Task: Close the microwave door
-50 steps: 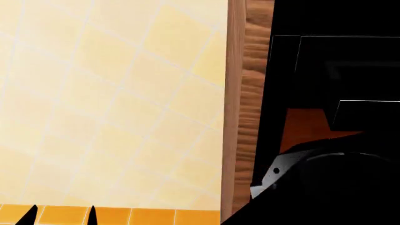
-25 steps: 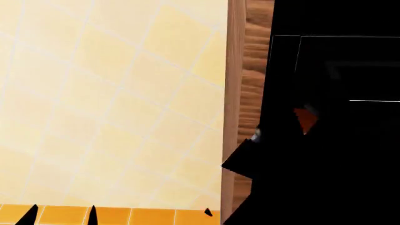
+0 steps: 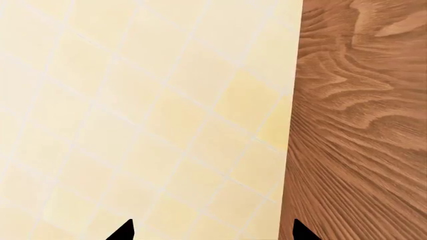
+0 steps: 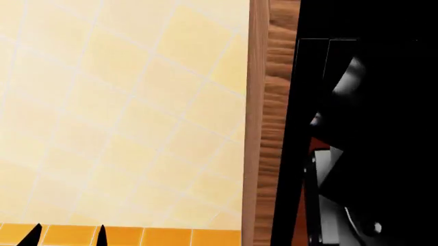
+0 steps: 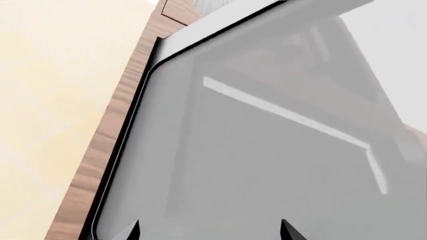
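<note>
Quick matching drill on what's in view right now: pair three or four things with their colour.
1. microwave door
2. cabinet strip
3. wall tiles
4. lower tile band

a. pale cream
b. glossy black
c. orange
d. brown wood grain

Pairs: 1-b, 2-d, 3-a, 4-c

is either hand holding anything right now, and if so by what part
Nothing is held. The left hand has its fingertips apart with only wall tiles and the wood cabinet strip behind them. The right hand is also open, pointed at the microwave door, gripping nothing.
</note>
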{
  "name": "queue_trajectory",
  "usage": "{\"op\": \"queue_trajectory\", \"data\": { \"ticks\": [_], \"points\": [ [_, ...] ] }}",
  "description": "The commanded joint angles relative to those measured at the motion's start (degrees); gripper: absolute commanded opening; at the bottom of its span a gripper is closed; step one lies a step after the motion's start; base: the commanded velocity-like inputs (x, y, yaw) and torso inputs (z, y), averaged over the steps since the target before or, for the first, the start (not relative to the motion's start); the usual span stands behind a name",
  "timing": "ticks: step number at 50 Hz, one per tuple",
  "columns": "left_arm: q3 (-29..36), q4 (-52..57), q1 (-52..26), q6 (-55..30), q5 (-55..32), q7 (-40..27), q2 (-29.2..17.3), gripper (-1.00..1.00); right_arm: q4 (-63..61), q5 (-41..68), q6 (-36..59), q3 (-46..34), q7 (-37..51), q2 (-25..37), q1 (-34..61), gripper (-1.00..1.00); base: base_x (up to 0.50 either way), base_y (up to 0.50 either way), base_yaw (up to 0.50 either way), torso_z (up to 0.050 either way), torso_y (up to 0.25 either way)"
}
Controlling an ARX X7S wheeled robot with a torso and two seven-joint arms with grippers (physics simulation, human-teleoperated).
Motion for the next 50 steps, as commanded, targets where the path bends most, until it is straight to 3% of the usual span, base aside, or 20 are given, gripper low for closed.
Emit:
{"op": "queue_trajectory", "data": {
  "ticks": [1,31,50],
  "points": [
    [0.16,0.08,-0.08,-0.03,0.04,-0.22,-0.14,1.00,3.07,4.36,-3.91,2.46,3.94,0.63,-0.16,1.00,0.00,0.00,0.00,0.000,0.000],
    [0.41,-0.95,-0.33,1.02,-0.43,-0.10,-0.24,1.00,21.95,10.83,-9.05,3.49,9.28,1.77,6.20,1.00,0.00,0.00,0.00,0.000,0.000],
    [0.69,-0.32,-0.19,0.73,-0.44,-0.56,-0.55,1.00,25.94,13.88,-9.36,5.82,11.24,2.72,7.58,1.00,0.00,0.00,0.00,0.000,0.000]
  ]
}}
